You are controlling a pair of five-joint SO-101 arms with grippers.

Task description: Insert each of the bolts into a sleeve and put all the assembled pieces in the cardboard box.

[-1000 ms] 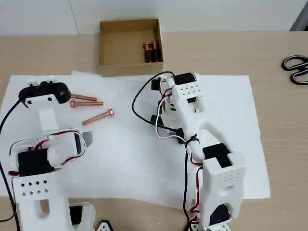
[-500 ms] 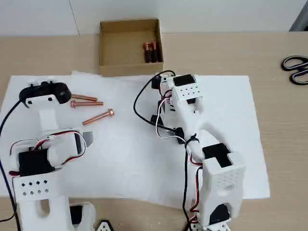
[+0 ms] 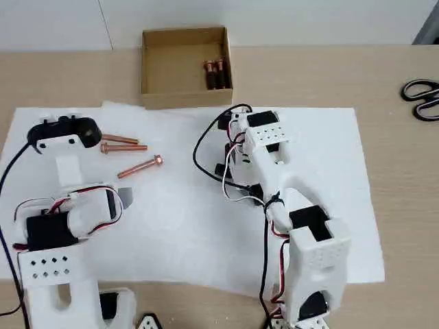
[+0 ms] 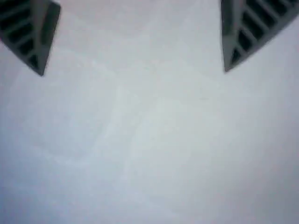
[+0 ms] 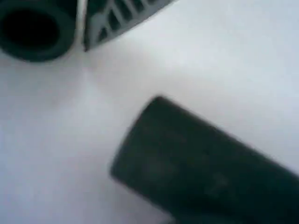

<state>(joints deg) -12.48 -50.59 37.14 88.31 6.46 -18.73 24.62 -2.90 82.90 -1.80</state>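
Left gripper (image 4: 133,69): fingertips (image 4: 32,37) wide apart with nothing between them, low over bare paper.
Right gripper (image 5: 86,32): close above the paper; whether it is apart or together cannot be told.
Table (image 3: 384,75): wooden, with open surface out to the right of the right gripper.
Paper sheet (image 3: 171,226): white, under both grippers; a broad bare stretch lies between them, and its far edge runs just beyond the right gripper.
Cardboard box (image 3: 171,65): past that far edge, beyond the right gripper and slightly to its left, open on top.
Scissors (image 3: 422,98): at the table's right edge, well apart from both grippers.
Assembled pieces (image 3: 215,74): two, side by side against the box's right wall.
Sleeve (image 5: 201,158): dark, lying on the paper just below the right gripper.
Second sleeve (image 5: 30,30): seen end-on, right beside the right gripper.
Bolts (image 3: 139,167): three copper ones, loose on the paper beyond the left gripper, toward the box.
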